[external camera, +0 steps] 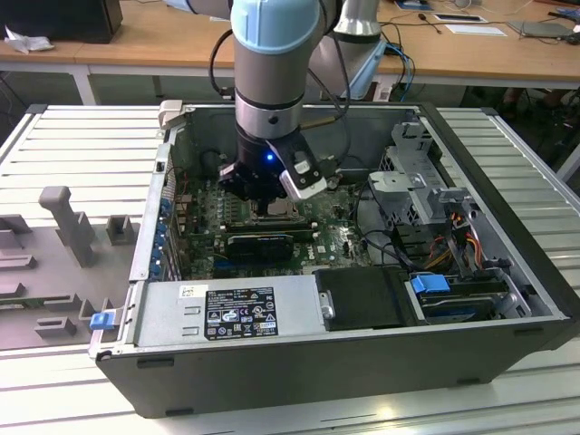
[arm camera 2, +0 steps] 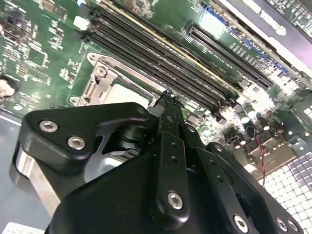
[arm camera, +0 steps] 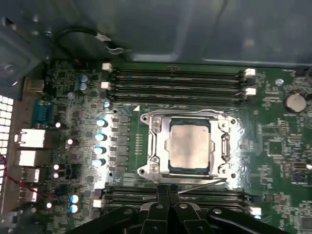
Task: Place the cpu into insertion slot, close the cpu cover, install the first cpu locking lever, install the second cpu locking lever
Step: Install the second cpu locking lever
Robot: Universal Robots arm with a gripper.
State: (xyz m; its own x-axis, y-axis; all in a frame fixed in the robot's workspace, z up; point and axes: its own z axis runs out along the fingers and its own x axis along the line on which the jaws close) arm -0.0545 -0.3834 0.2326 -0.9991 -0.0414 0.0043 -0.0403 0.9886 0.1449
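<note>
Gripper (arm camera: 168, 192) hung low over the motherboard, fingers (arm camera 2: 168, 105) pressed together with nothing between them, tips at the edge of the insertion slot (arm camera: 187, 146). The cpu (arm camera: 189, 145) sat seated in it, cpu cover (arm camera: 155, 146) shut around it, memory slots (arm camera: 178, 83) beside.

No text, number or brand marking is legible. In the exterior view, the power supply (external camera: 227, 313) carries a black label (external camera: 239, 313) with white print and a small white sticker (external camera: 192, 292), both too fine to read. In the second wrist view, the graphics card (arm camera 2: 273, 22) bears partial white lettering, cut off and unreadable.
</note>
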